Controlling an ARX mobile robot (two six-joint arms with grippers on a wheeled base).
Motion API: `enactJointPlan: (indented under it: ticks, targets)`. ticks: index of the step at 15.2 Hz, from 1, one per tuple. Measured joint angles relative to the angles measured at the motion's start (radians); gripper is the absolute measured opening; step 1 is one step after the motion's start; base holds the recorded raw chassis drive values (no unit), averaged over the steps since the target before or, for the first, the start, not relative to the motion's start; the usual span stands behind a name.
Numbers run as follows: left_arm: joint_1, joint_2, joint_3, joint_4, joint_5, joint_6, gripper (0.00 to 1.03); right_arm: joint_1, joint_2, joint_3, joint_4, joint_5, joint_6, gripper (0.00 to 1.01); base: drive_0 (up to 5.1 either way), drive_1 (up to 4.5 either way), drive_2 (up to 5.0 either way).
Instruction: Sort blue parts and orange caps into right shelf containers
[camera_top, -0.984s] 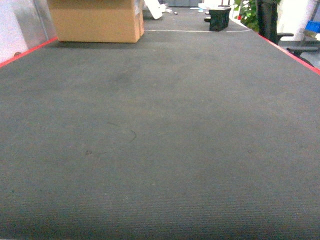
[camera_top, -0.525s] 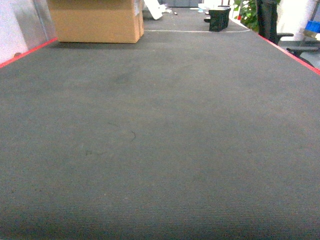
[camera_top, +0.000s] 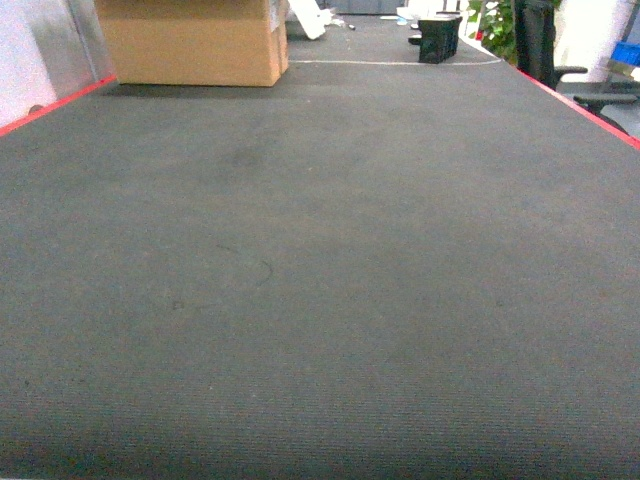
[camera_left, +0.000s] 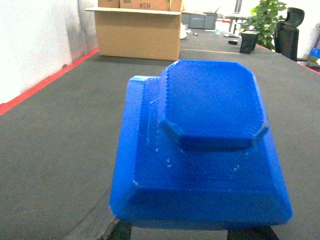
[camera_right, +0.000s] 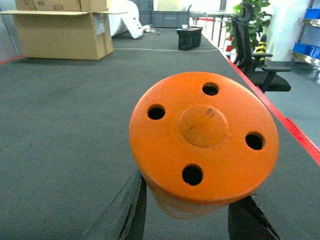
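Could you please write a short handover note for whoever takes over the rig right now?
Left gripper: shut on a blue part, which fills the left wrist view.
Right gripper: shut on an orange cap, flat top with four holes facing the right wrist camera.
Surroundings: the head view shows dark carpet, a cardboard box far left and a black crate far ahead. A shelf with blue bins is at the top right of the right wrist view.
Done: both pieces picked up.
Left: go to the shelf, then drop each piece into its bin.

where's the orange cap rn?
Right wrist view only: the orange cap sits between the right gripper's fingers, above the dark mat. The head view doesn't show it.
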Motion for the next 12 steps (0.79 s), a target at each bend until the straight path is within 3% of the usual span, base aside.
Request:
enactJointPlan:
  ticks: [9, 12]
  targets:
    - [0.0, 0.0, 0.0, 0.0, 0.001, 0.0, 0.42, 0.0, 0.0, 0.0, 0.0, 0.0, 0.0, 0.4, 0.0, 0.0, 0.0]
    - [0.001, 0.0, 0.0, 0.0, 0.0, 0.0, 0.41, 0.0, 0.0, 0.0, 0.0, 0.0, 0.0, 0.4, -1.7, -1.71, -1.7]
